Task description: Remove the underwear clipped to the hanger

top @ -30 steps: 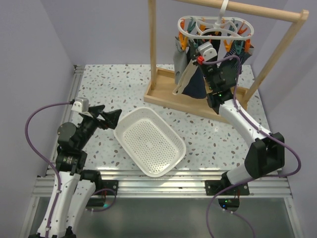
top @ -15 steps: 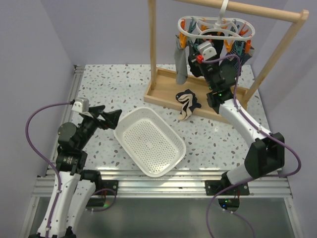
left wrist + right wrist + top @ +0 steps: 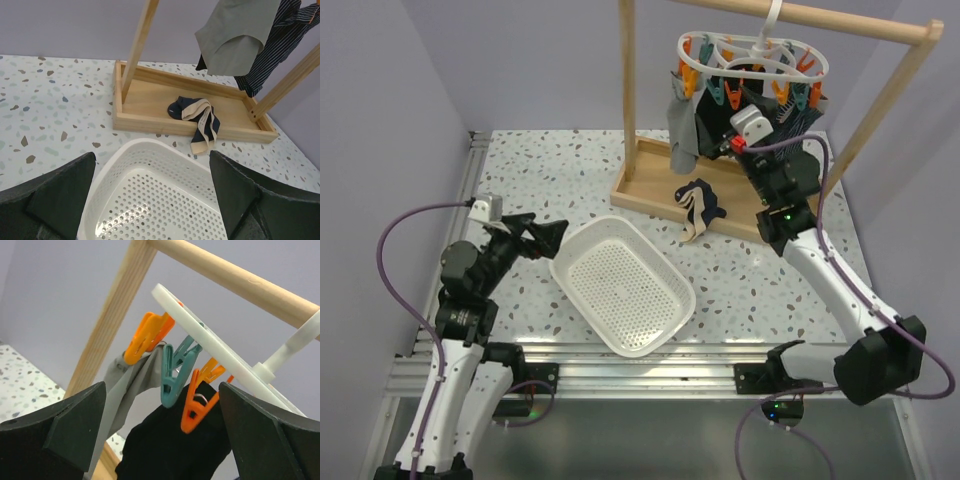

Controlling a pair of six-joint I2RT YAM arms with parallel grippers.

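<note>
Gaping wide and holding nothing, the right gripper [image 3: 161,437] was raised under the hanger [image 3: 210,347], its dark fingers [image 3: 70,435] framing the clips; between them an orange clip [image 3: 199,401] bit the top edge of the black underwear [image 3: 165,457], an idle teal clip [image 3: 175,375] hung just beside it, and a second orange clip [image 3: 147,337] pinched the grey underwear [image 3: 132,385] to the left; the white ring hung by its hook from the wooden rail [image 3: 225,275].

The left gripper [image 3: 150,200] was likewise fully spread and empty, poised low by the white perforated basket [image 3: 127,155]; beyond it the navy underwear [image 3: 197,120] with its beige waistband lay crumpled and free of any clip in the wooden base tray [image 3: 150,122], one end spilling over the front lip; the grey piece and the striped underwear [image 3: 285,35] dangled above, clipped.

The cloth looked light, limp and easily stretched, so it should give no resistance of its own; only the clip springs hold it. The best purchase seemed to be the thicker hem close under the clip, pulled straight down; the hanger, free on its hook, would likely swing and tilt under a sideways tug.
</note>
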